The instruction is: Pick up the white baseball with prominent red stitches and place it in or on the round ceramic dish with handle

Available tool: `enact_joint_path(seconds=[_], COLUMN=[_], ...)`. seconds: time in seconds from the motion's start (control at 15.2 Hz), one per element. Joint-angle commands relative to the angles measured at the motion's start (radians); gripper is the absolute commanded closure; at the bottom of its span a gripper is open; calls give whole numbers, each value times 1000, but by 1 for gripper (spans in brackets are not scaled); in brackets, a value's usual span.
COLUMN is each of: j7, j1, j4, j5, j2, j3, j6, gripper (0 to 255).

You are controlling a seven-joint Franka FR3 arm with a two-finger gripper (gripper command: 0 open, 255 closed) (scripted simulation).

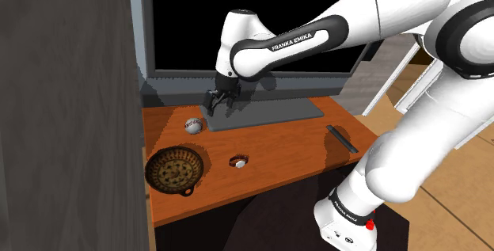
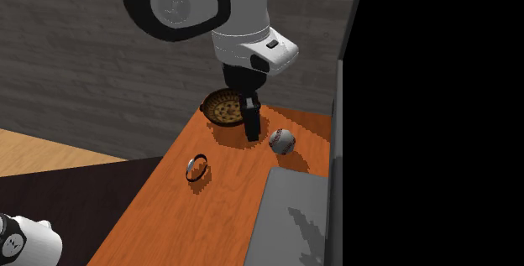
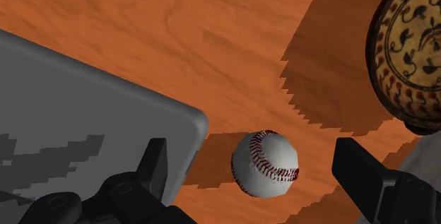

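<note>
The white baseball [image 1: 194,125] with red stitches lies on the orange wooden table [image 1: 285,142], just off the corner of a grey monitor base [image 1: 261,113]. My black gripper [image 1: 215,103] hangs open a little above it and slightly to the shoulder view's right. In the wrist view the baseball [image 3: 266,164] shows between the spread fingers [image 3: 152,166], untouched. The round dish [image 1: 175,169], brown with a dark pattern and a small handle, sits near the table's front corner at the shoulder view's left. In the second exterior view the gripper [image 2: 251,126] stands between the dish [image 2: 223,106] and the baseball [image 2: 282,141].
A small ring-shaped object [image 1: 238,161] lies mid-table, to the shoulder view's right of the dish. A flat black bar [image 1: 342,138] rests near the right end. A large dark screen [image 1: 253,20] stands behind the grey base. A grey wall panel [image 1: 71,115] borders the table's left.
</note>
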Motion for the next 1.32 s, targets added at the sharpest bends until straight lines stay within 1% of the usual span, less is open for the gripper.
enact_joint_path(seconds=[0.0,0.4,0.46,0.92,1.25], j7=[38,143,150,166,167], j1=[4,42,47,57,58], j4=[52,230,248,241,240], j5=[-28,-108,-113,-137,-139], j2=[86,325,345,412,418], j3=[4,-9,-12,-26,-27], j6=[34,92,95,167,173], gripper=[0,0,0,0,0])
